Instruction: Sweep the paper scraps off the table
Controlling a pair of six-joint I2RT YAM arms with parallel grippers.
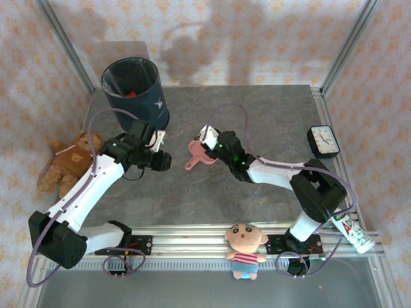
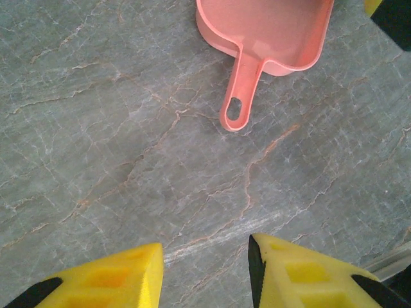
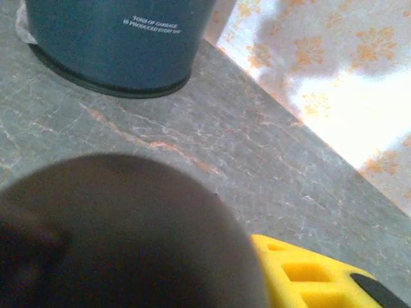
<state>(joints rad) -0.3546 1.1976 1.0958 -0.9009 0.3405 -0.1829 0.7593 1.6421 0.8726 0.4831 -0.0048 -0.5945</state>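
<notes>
A pink dustpan (image 1: 194, 156) (image 2: 276, 38) lies flat on the dark stone-patterned table (image 1: 270, 115), its handle pointing toward my left gripper (image 1: 165, 160) (image 2: 205, 247). That gripper hovers well above bare table, open, with nothing between its yellow fingers. My right gripper (image 1: 201, 142) hovers above the dustpan. In the right wrist view a dark round blur hides all but one yellow finger (image 3: 302, 273). A few red bits that look like paper scraps (image 1: 130, 94) lie inside the dark blue bin (image 1: 136, 88) (image 3: 109, 45).
The bin stands at the table's back left corner. A teddy bear (image 1: 67, 162) lies off the left edge. A black clock (image 1: 323, 140) sits at the right, with a bottle (image 1: 354, 235) near the front right rail and a doll (image 1: 244, 248) on the front rail.
</notes>
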